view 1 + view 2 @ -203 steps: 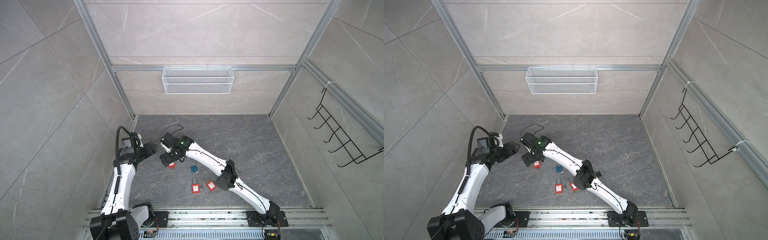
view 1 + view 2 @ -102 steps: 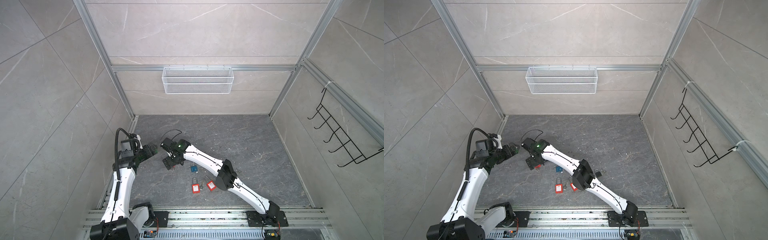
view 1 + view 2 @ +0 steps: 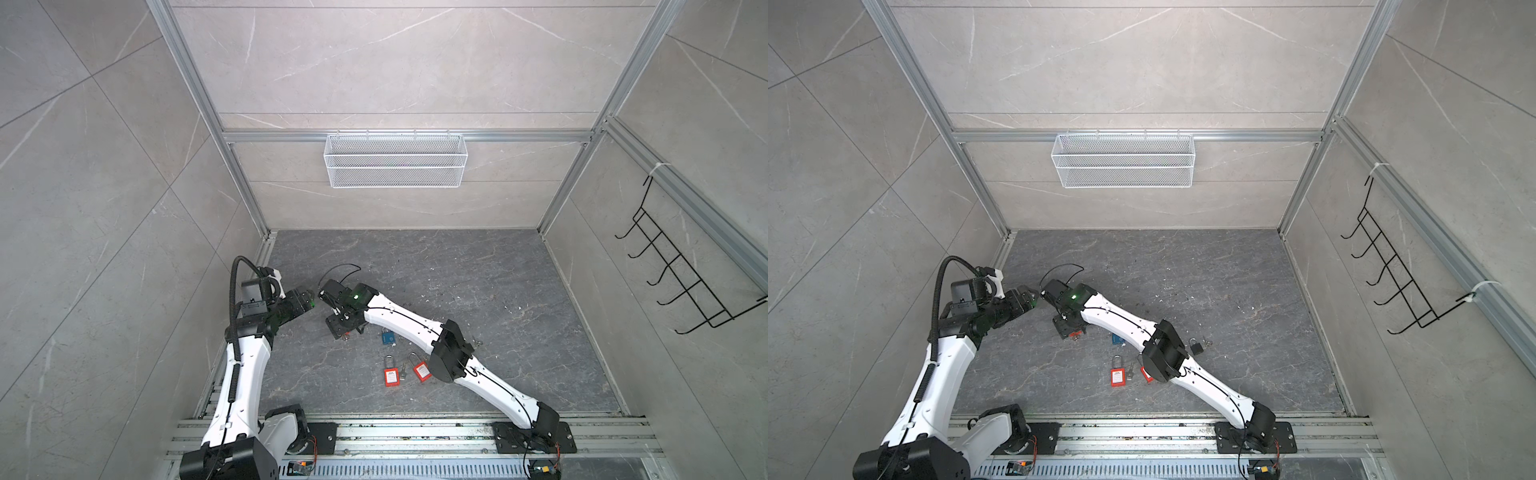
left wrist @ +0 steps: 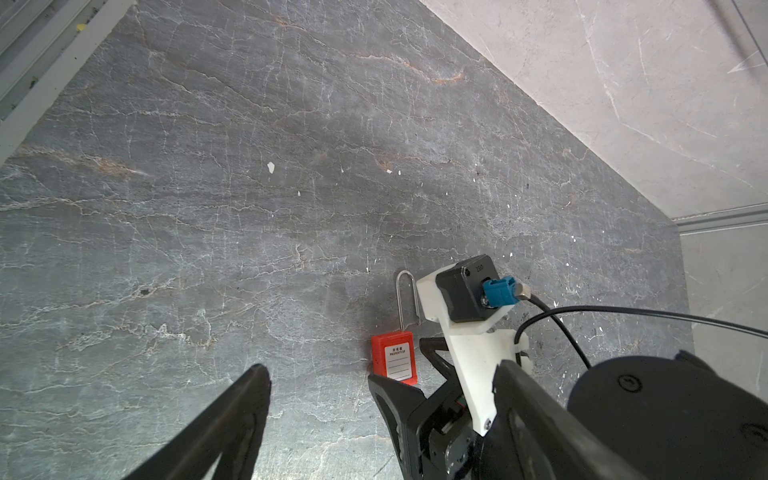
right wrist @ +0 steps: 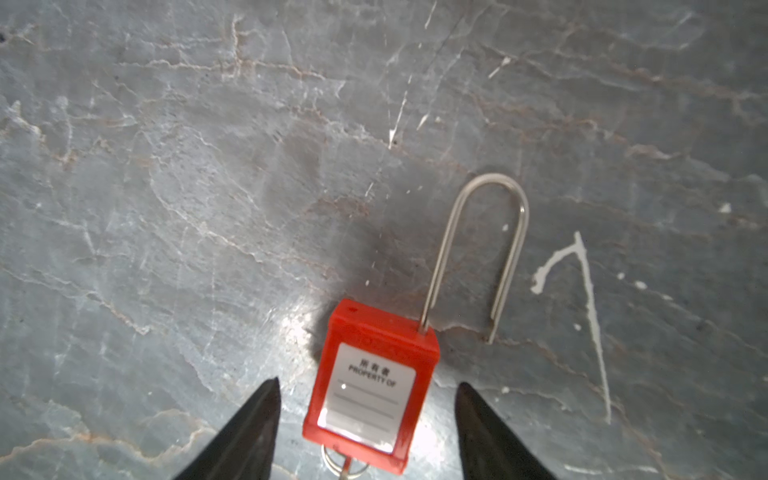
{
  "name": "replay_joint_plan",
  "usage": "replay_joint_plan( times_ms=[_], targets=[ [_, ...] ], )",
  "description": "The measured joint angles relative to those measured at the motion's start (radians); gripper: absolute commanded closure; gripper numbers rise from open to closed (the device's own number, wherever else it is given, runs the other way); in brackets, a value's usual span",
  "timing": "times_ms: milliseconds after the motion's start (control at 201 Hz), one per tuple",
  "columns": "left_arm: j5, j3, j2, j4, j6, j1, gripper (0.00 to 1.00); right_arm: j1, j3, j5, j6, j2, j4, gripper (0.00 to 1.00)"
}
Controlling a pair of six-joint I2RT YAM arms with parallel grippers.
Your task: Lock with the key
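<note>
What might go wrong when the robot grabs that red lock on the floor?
The red plastic padlock lies skewed between the fingers of the right gripper, so it may twist or slide when squeezed. Its steel shackle stands open and might snag. The metal key ring could get pinched.

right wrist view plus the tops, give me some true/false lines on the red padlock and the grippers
1. The red padlock lies between the fingers of the right gripper. True.
2. Its shackle is snapped shut. False: one leg is out of the body, beside it.
3. The right gripper is clamped on the padlock. False: a gap shows on both sides.
4. The left gripper holds a key. False: it is open and holds nothing.
5. A blue padlock also lies on the floor. True.
</note>
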Motion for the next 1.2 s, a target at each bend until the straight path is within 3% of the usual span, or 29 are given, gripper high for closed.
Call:
replay_joint_plan(
  times_ms=[857, 1101, 1200],
  targets=[
    [0.018, 0.0, 0.0, -0.035, 0.004, 0.0, 0.18, 0.002, 0.0, 0.019, -0.039, 0.024, 0.008, 0.56],
    [0.058, 0.0, 0.0, -0.031, 0.027, 0.0, 0.21, 0.003, -0.011, 0.034, -0.146, 0.01, 0.004, 0.6],
    [0.072, 0.0, 0.001, -0.026, 0.042, 0.0, 0.22, 0.0, -0.056, 0.038, -0.214, -0.035, 0.005, 0.69]
  ],
)
